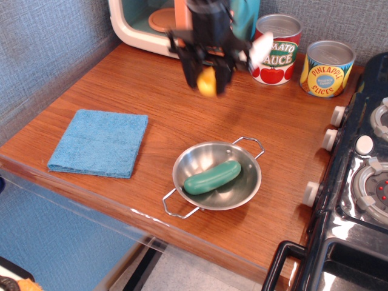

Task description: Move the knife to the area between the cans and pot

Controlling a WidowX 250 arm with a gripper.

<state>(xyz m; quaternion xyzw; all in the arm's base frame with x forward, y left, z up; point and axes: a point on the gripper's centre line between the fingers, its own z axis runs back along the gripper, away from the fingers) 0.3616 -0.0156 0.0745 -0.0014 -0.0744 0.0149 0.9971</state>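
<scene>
The knife (233,65) hangs in the air, clamped in the black gripper (208,68) — its yellow handle pokes out below the fingers (193,68), a rounded knob of bright plastic, while the white blade runs up and to the right with its rounded tip showing in front of the red tin's label. The fingers are closed tight around the handle, so only its end and the blade can be seen. The whole knife looks slightly blurred.

Taking the pot (217,177) as the landmark: it is a shallow, shiny steel pan with two thin wire loop handles, sitting on the wooden counter (151,115) with a green pickle-shaped toy (212,177) lying inside. The held knife is well behind the pot and above the counter, roughly in line with it. The cans (302,57) stand behind the pot and to its right — the red "Tomato Sauce" tin beside the yellow-and-blue "Pineapple Slices" tin, both with grey tops. A folded blue cloth (99,142) lies to the left of the pot, and a black toy stove (357,182) stands just to its right. A toy microwave (151,24) sits far behind it.
</scene>
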